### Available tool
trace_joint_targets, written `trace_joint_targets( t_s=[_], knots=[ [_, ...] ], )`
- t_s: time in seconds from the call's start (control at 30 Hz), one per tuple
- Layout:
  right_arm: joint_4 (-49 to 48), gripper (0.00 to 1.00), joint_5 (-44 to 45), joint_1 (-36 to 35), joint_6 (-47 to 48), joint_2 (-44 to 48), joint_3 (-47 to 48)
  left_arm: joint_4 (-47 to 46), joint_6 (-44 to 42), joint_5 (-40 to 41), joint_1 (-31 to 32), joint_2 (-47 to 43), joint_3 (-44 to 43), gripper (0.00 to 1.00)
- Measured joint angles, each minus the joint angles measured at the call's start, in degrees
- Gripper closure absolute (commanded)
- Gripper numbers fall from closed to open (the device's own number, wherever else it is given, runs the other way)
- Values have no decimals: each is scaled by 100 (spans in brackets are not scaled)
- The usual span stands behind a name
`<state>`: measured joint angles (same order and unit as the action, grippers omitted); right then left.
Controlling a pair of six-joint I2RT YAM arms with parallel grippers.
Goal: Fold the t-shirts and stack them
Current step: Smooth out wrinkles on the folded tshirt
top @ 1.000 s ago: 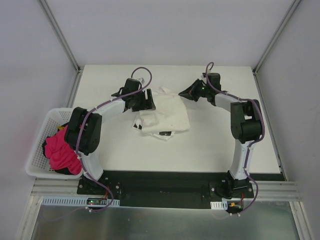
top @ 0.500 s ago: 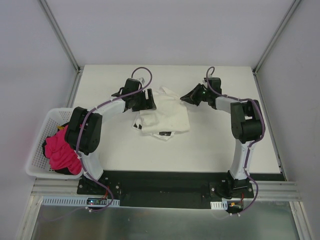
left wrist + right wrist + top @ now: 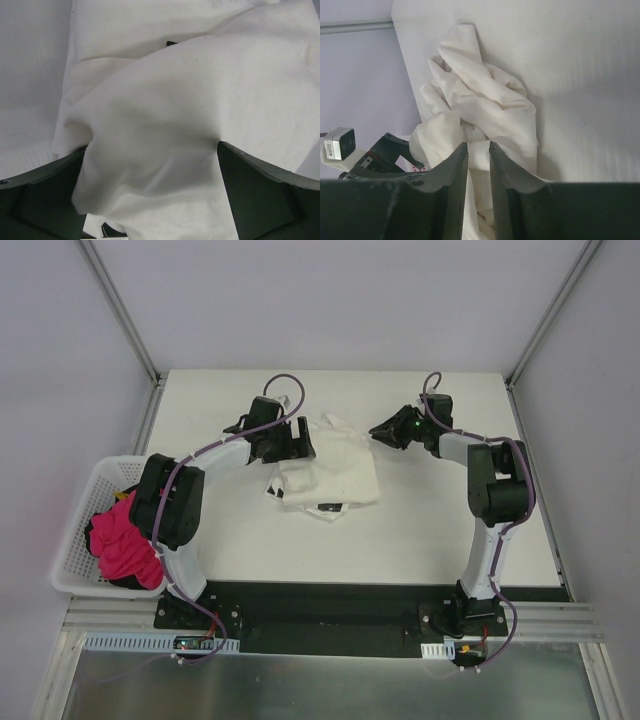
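Observation:
The t-shirts (image 3: 330, 472) lie as one crumpled white heap at mid table. Small black marks (image 3: 330, 507) show at its near edge, and I cannot tell the two shirts apart. My left gripper (image 3: 293, 445) sits at the heap's upper left. In the left wrist view it (image 3: 150, 150) is open wide, with a bulge of white cloth (image 3: 165, 100) between its fingers (image 3: 260, 190). My right gripper (image 3: 380, 430) hovers just off the heap's upper right corner. The right wrist view shows it (image 3: 478, 145) narrowly open, nothing between the fingers, and the heap (image 3: 485, 100) ahead.
A white basket (image 3: 75, 530) stands at the table's left edge with a bright pink cloth (image 3: 120, 545) in it. Metal frame posts rise at the two far corners. The left arm's wrist camera (image 3: 339, 142) shows beyond the heap.
My right gripper has drawn back to the right, off the heap, and its jaws have parted. The left jaws have spread wider over the cloth. The heap has barely shifted.

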<state>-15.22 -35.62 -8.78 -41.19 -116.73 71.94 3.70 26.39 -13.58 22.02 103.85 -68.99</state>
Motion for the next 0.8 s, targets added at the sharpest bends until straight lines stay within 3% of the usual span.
trace_joint_targets(
  t_s=[0.27, 0.47, 0.57, 0.8],
  knots=[
    [352, 73, 35, -11, 184, 229, 81, 133, -39, 120, -203, -658, 2, 1],
    [557, 87, 66, -219, 356, 1088, 81, 299, -319, 643, -391, -1696, -435, 3],
    [501, 99, 70, -514, 409, 1331, 81, 278, -323, 616, -385, -2124, -546, 4],
    [223, 99, -37, -1163, 216, 986, 83, -286, 192, 70, -317, -2269, 111, 6]
  ],
)
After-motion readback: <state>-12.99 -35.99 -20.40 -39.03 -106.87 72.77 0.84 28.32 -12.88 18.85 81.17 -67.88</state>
